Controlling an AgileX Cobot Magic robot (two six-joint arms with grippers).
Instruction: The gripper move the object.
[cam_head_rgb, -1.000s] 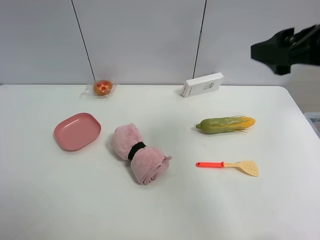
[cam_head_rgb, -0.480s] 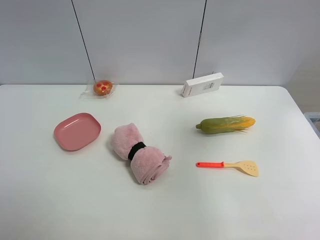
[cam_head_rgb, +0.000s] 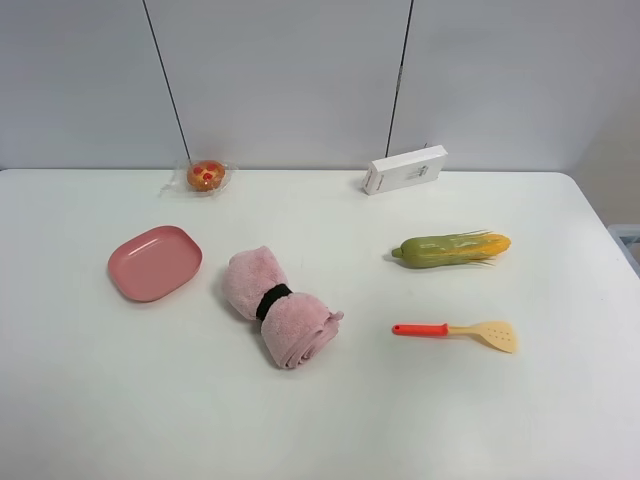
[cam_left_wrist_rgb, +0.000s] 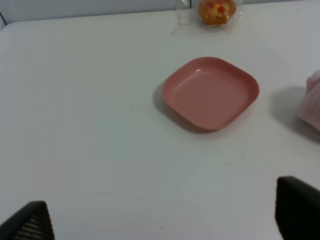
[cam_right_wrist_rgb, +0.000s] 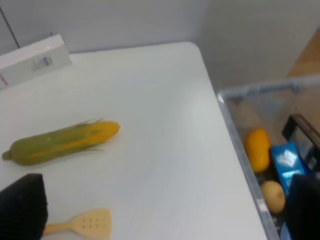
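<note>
Red-orange-handled spatula: we log it flat on the table, lower right of the frame, beneath the corn. Right pincer and left pincer: both spread wide, holding nothing.

One spatula, one corn cob, one plate.

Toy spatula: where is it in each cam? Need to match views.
Exterior high: toy spatula lies right of centre, in front of the corn cob.
Left wrist: not in it.
Right wrist: only its pale blade shows, by the right claw's finger.
Shared landmark: corn cob.
</note>
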